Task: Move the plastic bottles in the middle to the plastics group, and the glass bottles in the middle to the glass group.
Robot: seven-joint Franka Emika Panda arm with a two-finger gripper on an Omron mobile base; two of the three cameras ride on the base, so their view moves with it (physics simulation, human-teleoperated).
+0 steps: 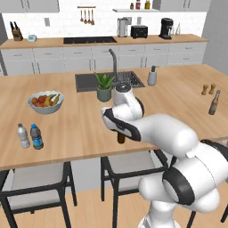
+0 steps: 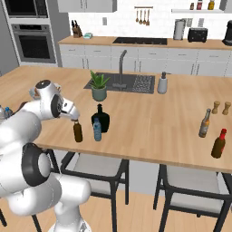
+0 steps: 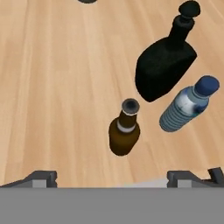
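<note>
In the middle of the island stand a slim dark-brown bottle [image 2: 78, 131], a squat black flask [image 2: 100, 118] and a small pale-blue plastic bottle [image 2: 97, 129]. My gripper [image 2: 75, 118] hangs open just above the brown bottle, holding nothing. Looking down in the hand view, the brown bottle [image 3: 124, 131] lies ahead of my gripper [image 3: 113, 177], with the flask [image 3: 164, 65] and the plastic bottle [image 3: 186, 105] off to the right. The plastics group [image 1: 30, 136] stands near the left front edge. A tall grey-brown glass bottle [image 1: 214, 102] stands far right.
A potted plant [image 2: 99, 86] stands behind the flask, before the sink [image 1: 89, 81]. A fruit bowl [image 1: 45, 101] sits at the left, a soap dispenser [image 1: 152, 76] by the sink, two wooden shakers [image 2: 221, 108] and a red-capped bottle [image 2: 219, 144] at the right. Chairs stand below the front edge.
</note>
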